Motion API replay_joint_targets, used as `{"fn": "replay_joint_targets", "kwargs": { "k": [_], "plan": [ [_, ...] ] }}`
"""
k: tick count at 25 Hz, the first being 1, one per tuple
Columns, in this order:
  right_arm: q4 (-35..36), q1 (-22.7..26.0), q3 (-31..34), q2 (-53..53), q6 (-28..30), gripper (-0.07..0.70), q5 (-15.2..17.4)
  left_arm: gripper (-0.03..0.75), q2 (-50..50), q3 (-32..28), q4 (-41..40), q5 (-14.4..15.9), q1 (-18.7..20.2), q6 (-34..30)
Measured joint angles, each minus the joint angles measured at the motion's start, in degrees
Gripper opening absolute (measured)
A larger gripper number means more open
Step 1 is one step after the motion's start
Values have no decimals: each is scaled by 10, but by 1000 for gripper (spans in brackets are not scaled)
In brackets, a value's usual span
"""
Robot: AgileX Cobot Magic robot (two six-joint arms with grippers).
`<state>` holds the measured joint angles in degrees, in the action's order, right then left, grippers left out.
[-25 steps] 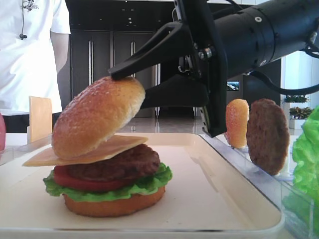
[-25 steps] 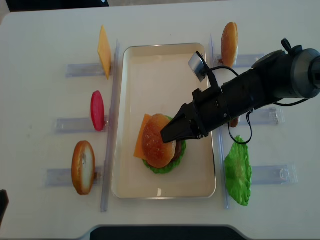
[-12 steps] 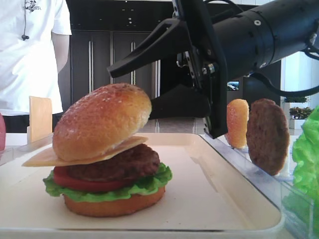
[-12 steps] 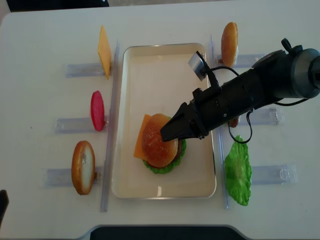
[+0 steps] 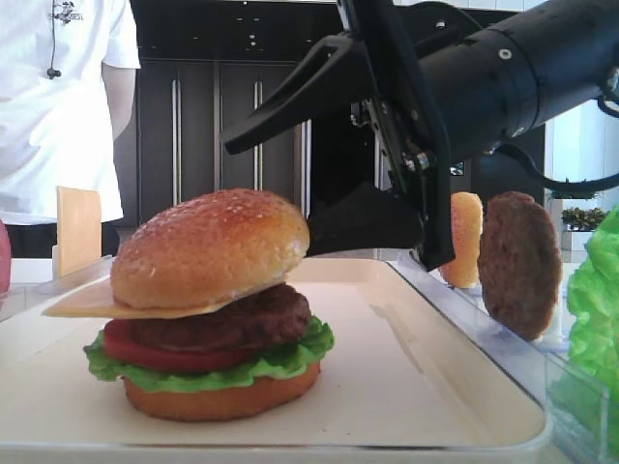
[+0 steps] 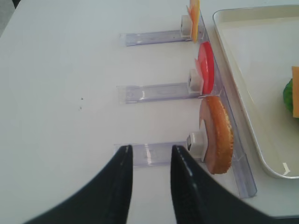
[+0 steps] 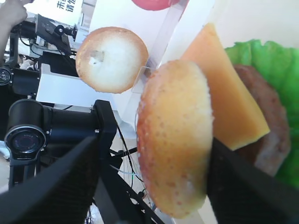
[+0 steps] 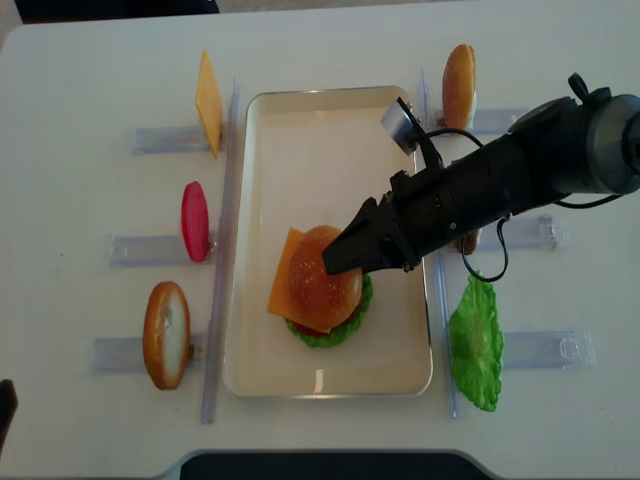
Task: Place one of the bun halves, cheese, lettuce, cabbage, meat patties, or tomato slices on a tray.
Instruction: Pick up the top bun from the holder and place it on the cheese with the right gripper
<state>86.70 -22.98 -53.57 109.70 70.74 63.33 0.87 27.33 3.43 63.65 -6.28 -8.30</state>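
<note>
On the cream tray (image 8: 330, 93) stands a burger stack: bottom bun, lettuce (image 5: 290, 360), tomato, meat patty (image 5: 242, 319), cheese (image 8: 279, 285). The domed speckled bun top (image 5: 208, 249) (image 8: 322, 281) lies on the cheese, slightly tilted. My right gripper (image 5: 273, 193) (image 8: 338, 264) is open around the bun's right side, one finger above it and one behind its lower edge. In the right wrist view the bun top (image 7: 175, 135) fills the gap between the two dark fingers (image 7: 56, 186). My left gripper (image 6: 150, 151) hovers over bare table with its fingers apart and nothing between them.
Clear racks flank the tray. The left ones hold a cheese slice (image 8: 208, 102), a tomato slice (image 8: 194, 220) and a bun half (image 8: 165, 335). The right ones hold a bun half (image 8: 459, 72), a patty (image 5: 519, 263) and lettuce (image 8: 476, 345). A person in white (image 5: 58, 97) stands behind.
The right gripper's jaws spread apart and let go of the bun top, which settled from a steep tilt to lie nearly level on the cheese. The left gripper stayed still.
</note>
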Motion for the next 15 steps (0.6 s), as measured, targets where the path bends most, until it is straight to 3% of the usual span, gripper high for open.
{"fn": "replay_joint_targets", "kwargs": {
  "k": [15],
  "plan": [
    [-20,1,0,0,2,517,-52,219,0,0,0,0,0,0]
  ]
}}
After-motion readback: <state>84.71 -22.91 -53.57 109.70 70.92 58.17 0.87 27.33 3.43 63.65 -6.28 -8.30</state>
